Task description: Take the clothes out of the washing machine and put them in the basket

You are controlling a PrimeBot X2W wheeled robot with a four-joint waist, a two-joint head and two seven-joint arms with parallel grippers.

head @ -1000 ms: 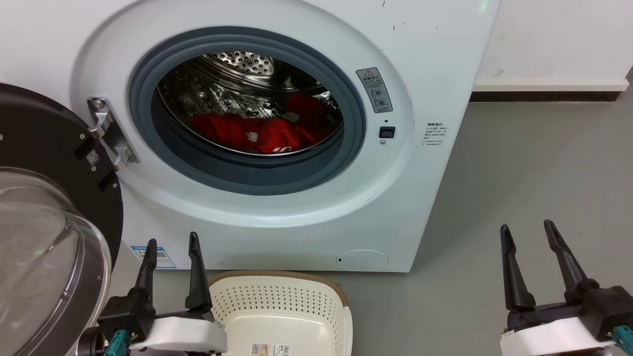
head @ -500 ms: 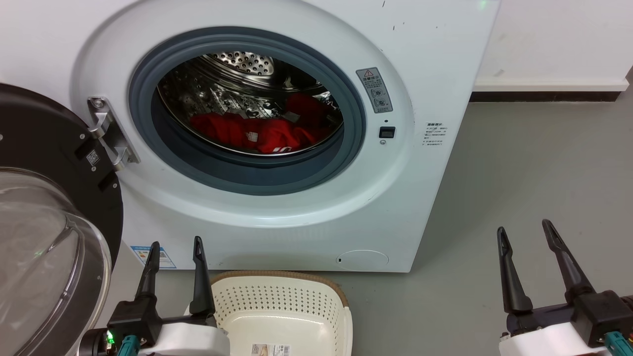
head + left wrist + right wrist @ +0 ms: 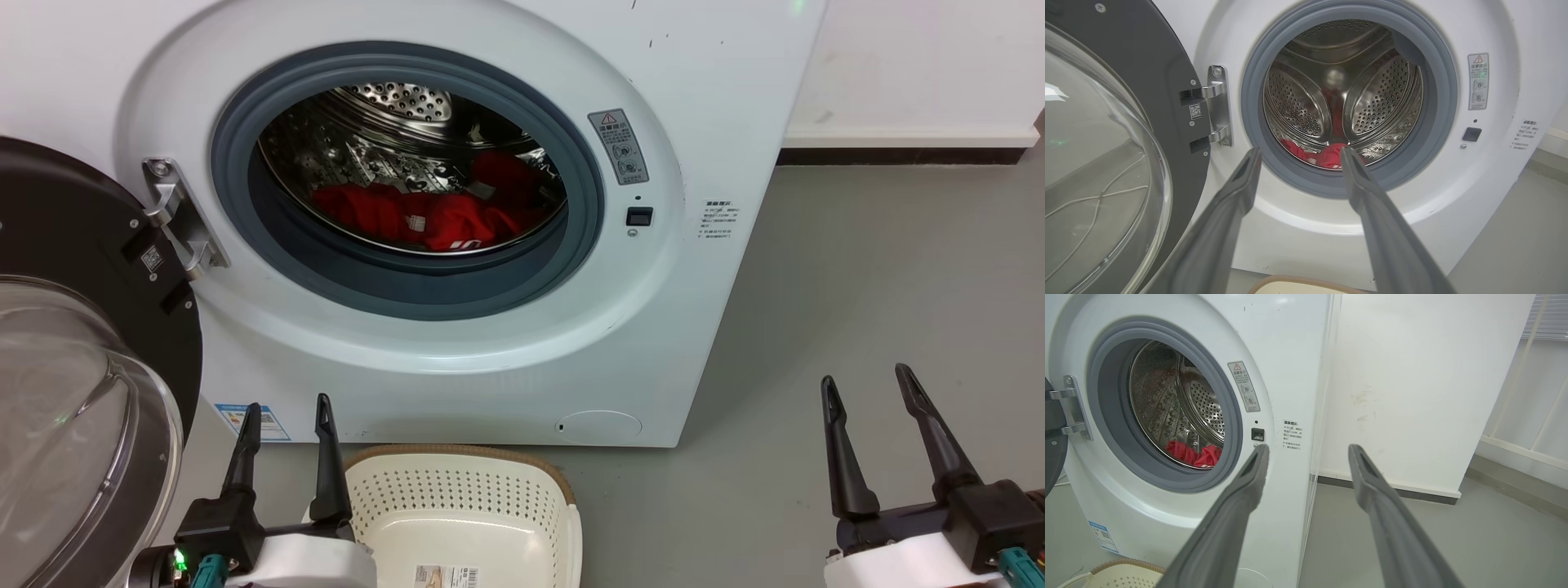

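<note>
Left end effector [image 3: 287, 402] hung low, fingers spread and empty, just beside the basket [image 3: 457, 451]; the right end effector [image 3: 865, 374], equally spread, sat well off to its right. Ahead and above both, the clothes [image 3: 424, 216] lay heaped in the washing machine [image 3: 490, 359] drum [image 3: 392, 106]. Reaching in well, I'd judge, meant clearing the grey rim [image 3: 408, 282], then pinching deep into the heap.
</note>
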